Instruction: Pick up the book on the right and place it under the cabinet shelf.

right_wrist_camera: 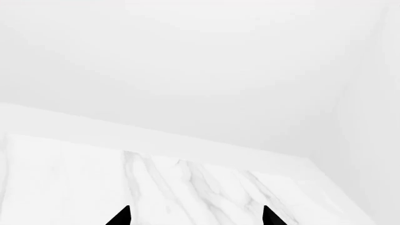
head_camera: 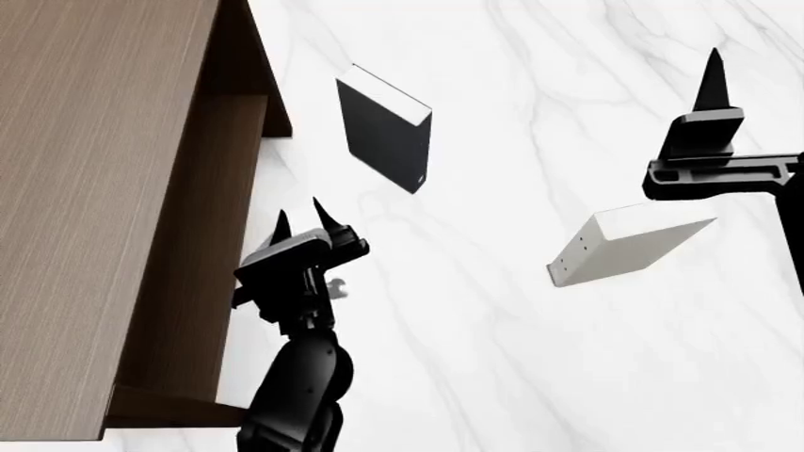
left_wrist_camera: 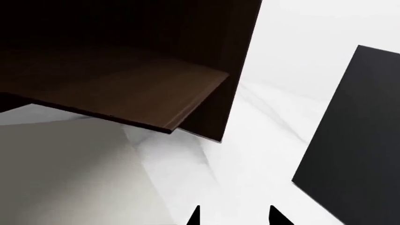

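The dark brown cabinet shelf (head_camera: pixel 101 188) fills the left of the head view, its open side facing the table. In the left wrist view its inner board (left_wrist_camera: pixel 125 89) juts out, and the pale grey book (left_wrist_camera: pixel 62 173) lies flat below it, its far edge reaching under the board. The cabinet hides that book in the head view. My left gripper (head_camera: pixel 297 221) (left_wrist_camera: pixel 234 216) is open and empty, just outside the cabinet's opening and beside the book. Far to the right, my right gripper (head_camera: pixel 713 85) (right_wrist_camera: pixel 195 216) hangs open and empty above the marble.
A black book (head_camera: pixel 383 127) (left_wrist_camera: pixel 356 140) stands upright on the white marble table (head_camera: pixel 503 358), just beyond my left gripper. A chunkier off-white book (head_camera: pixel 622 245) lies below my right gripper. The table's far edge (right_wrist_camera: pixel 187 147) meets a white wall.
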You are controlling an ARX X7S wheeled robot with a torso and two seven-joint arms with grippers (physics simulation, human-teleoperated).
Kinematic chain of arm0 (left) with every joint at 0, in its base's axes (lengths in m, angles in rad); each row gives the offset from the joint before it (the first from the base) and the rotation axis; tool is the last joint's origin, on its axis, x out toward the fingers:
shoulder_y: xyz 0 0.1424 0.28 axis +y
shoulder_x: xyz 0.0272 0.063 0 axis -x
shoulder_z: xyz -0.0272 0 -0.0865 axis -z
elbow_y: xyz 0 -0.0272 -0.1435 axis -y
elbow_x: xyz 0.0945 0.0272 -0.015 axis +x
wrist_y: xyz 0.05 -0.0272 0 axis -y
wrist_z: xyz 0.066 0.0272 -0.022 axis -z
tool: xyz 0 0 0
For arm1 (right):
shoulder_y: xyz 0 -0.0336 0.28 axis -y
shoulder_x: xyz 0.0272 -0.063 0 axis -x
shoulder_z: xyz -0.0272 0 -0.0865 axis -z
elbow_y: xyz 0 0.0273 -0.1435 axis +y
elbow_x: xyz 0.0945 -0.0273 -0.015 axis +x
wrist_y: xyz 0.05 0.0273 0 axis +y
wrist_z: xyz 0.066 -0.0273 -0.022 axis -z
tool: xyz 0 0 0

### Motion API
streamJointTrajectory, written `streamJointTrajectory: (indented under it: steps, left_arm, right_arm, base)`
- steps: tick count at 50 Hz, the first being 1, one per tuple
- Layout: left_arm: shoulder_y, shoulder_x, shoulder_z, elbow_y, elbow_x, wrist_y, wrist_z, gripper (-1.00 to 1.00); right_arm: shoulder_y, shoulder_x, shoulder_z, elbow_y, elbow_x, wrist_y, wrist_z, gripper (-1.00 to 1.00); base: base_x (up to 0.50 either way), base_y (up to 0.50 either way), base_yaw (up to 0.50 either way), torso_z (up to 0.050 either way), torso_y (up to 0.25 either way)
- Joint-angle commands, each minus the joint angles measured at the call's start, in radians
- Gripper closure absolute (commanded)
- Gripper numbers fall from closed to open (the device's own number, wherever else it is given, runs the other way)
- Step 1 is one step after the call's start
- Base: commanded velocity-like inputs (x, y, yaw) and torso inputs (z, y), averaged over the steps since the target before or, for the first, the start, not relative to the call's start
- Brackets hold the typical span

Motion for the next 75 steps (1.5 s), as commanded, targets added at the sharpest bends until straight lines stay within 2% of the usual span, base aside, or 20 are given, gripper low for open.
streamJointTrajectory:
  steps: [1,7,13,20,44,75]
  left_arm:
    - [-0.012,-0.056,-0.219,-0.167,-0.527,-0.083,0.249,-1.0]
    - [-0.016,-0.062,-0.165,-0.089,-0.534,-0.192,0.39,-1.0]
    - [-0.003,-0.086,-0.083,0.041,-0.515,-0.302,0.468,-1.0]
    - [0.006,-0.099,-0.037,0.108,-0.499,-0.346,0.502,-1.0]
    - [0.068,-0.145,0.032,0.311,-0.457,-0.392,0.427,-1.0]
    - [0.102,-0.267,0.138,0.697,-0.344,-0.457,0.314,-1.0]
  right_arm:
    - [-0.004,0.007,-0.006,-0.004,-0.006,-0.01,-0.001,-1.0]
    - [-0.013,0.007,-0.007,-0.003,-0.012,-0.017,-0.005,-1.0]
    - [-0.023,0.007,-0.009,-0.001,-0.019,-0.026,-0.008,-1.0]
    - [-0.032,0.008,-0.011,0.002,-0.024,-0.033,-0.01,-1.0]
    - [-0.034,0.005,0.001,0.0,-0.018,-0.029,-0.01,-1.0]
    - [-0.047,0.006,0.009,-0.005,-0.019,-0.03,-0.009,-1.0]
  base:
    - [0.0,0.01,0.01,0.0,-0.011]
    - [0.01,0.0,0.0,-0.005,-0.011]
    - [0.01,0.0,0.0,-0.002,-0.009]
    - [0.01,0.0,0.01,0.0,-0.003]
    - [0.0,0.01,0.01,0.001,0.0]
    - [0.0,0.0,0.01,0.005,0.006]
